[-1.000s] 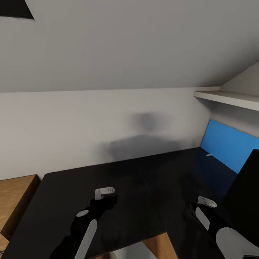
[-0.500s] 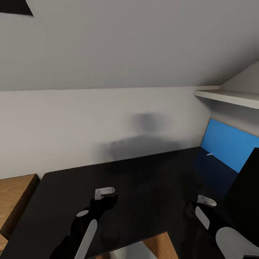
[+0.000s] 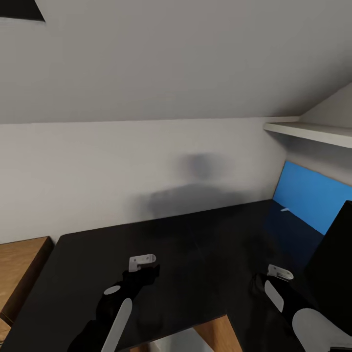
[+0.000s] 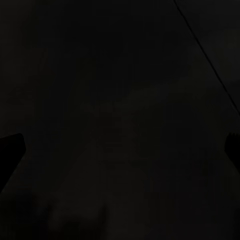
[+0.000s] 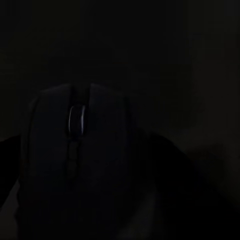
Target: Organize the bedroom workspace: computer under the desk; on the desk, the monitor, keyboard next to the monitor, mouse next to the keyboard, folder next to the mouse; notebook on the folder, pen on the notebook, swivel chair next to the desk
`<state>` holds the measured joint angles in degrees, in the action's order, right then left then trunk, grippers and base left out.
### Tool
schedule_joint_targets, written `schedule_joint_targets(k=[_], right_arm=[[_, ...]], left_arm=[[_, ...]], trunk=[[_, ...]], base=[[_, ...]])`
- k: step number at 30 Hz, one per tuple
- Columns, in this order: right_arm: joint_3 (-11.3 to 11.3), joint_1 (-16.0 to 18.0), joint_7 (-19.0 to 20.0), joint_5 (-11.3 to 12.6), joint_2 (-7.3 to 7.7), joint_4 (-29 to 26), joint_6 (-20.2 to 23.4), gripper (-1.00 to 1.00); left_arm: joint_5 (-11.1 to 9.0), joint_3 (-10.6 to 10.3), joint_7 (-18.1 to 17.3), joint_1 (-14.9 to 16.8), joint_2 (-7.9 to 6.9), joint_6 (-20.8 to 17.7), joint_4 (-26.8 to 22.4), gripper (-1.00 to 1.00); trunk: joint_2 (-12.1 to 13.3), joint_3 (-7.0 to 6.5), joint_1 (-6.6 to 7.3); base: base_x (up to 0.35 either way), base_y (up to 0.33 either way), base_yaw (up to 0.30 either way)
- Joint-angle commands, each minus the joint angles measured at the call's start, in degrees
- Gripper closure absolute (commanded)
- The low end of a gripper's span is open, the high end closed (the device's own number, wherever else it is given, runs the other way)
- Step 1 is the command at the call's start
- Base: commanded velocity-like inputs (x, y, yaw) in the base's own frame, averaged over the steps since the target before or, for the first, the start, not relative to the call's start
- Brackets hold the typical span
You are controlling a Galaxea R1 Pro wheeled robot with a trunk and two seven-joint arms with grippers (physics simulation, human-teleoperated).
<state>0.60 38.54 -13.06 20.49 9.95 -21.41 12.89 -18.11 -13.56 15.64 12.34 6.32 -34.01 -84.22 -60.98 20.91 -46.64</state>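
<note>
Two black arms are hanging over the long black-topped desk [image 3: 195, 234] as we're looking down from the head. Our right gripper [image 5: 75, 200] is sitting right over the small dark rounded mouse [image 5: 75, 145]; honestly can't tell if it's grasping. Our left gripper [image 3: 146, 269] is hovering over bare desktop, fingers apart. The bright blue back panel [image 3: 308, 195] is sitting far right.

Desk [image 3: 195, 234]: black glossy top, L-shaped, running along the pale wall and turning toward a bright blue back panel [image 3: 310, 195] at the right. Monitor [image 3: 335, 264]: a thin black slab standing upright on the desk's right part, just before the blue panel, cut by the picture's edge. Mouse [image 5: 80, 165]: dark, rounded, with a pale scroll wheel, seen close in the right wrist view; it probably lies on the black top, though the dimness hides contact.
</note>
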Motion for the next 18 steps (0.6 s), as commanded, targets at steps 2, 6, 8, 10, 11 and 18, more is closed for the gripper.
schedule_joint_targets(k=[2,6,8,10,11,18], right_arm=[[-0.06,-0.04,-0.04,0.98,-0.07,0.48,0.56,1.00],[-0.07,-0.04,-0.04,0.96,-0.10,0.41,0.49,1.00],[-0.07,-0.04,-0.04,0.96,-0.10,0.36,0.48,1.00],[-0.09,-0.04,-0.04,0.94,-0.10,0.33,0.44,1.00],[-0.12,-0.04,-0.04,0.92,-0.11,0.29,0.42,1.00],[-0.32,-0.04,0.16,0.93,-0.32,-0.31,-0.08,1.00]], left_arm=[[-0.61,-0.07,0.53,0.05,-0.01,-0.18,-0.07,-1.00],[-0.61,-0.07,0.53,0.05,-0.06,-0.23,-0.07,-1.00],[-0.61,-0.07,0.53,0.05,-0.07,-0.25,-0.07,-1.00],[-0.61,-0.07,0.53,0.05,-0.07,-0.26,-0.07,-1.00],[-0.61,-0.07,0.53,0.05,-0.07,-0.26,-0.07,-1.00],[-0.53,-0.07,0.53,0.05,-0.08,-0.27,0.25,-1.00]], trunk=[[-0.04,0.08,-0.01],[-0.04,0.08,-0.01],[-0.04,0.08,-0.01],[-0.04,0.08,-0.01],[-0.04,0.08,-0.01],[1.97,-0.82,1.09]], base=[[0.000,0.000,0.000],[0.000,0.000,0.000],[0.000,0.000,0.000],[0.000,0.000,0.000],[0.000,0.000,0.000],[0.000,0.000,0.000]])
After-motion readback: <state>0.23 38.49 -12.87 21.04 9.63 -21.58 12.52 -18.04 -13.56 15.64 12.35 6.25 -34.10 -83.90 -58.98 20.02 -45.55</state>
